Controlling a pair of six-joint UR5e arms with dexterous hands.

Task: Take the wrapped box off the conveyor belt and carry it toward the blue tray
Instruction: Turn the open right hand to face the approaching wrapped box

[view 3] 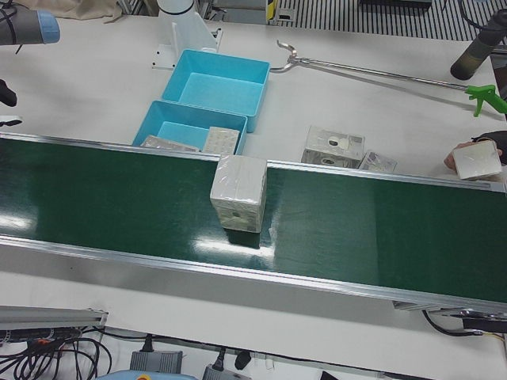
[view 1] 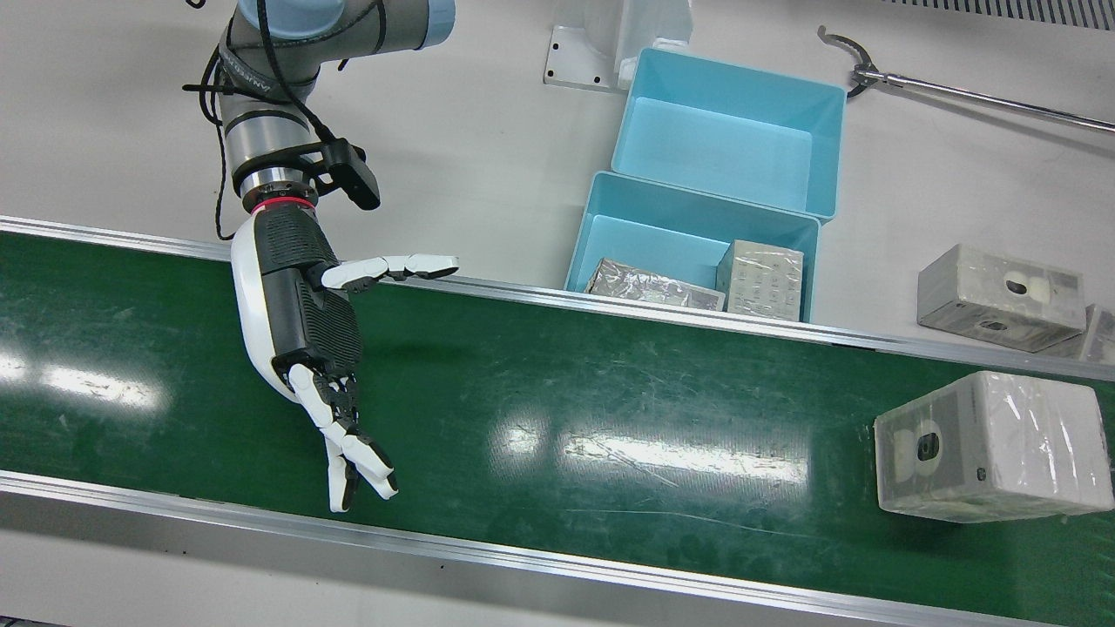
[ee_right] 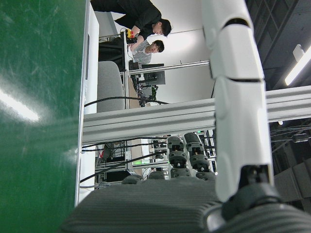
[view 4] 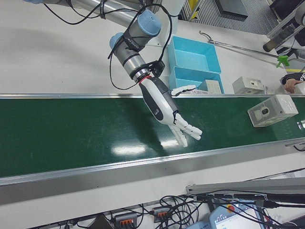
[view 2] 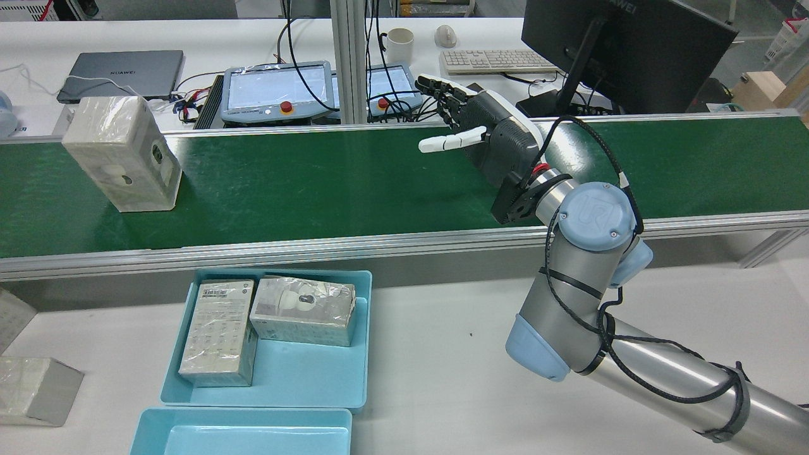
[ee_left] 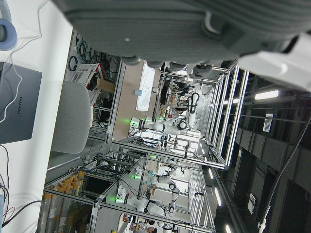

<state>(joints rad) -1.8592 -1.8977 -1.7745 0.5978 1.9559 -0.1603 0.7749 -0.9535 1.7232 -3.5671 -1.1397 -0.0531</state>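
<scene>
The wrapped box stands on the green conveyor belt, far from my right hand; it also shows in the rear view and the left-front view. My right hand hovers over the belt, open, fingers spread and holding nothing. The blue tray sits beside the belt with two wrapped boxes inside. Of my left hand only the grey palm, fingertips and white thumb show, in its own view.
A second, empty blue tray lies behind the first. Loose wrapped boxes rest on the white table near a long grabber tool. A person's hand holds a box at the table's end. Teach pendants stand beyond the belt.
</scene>
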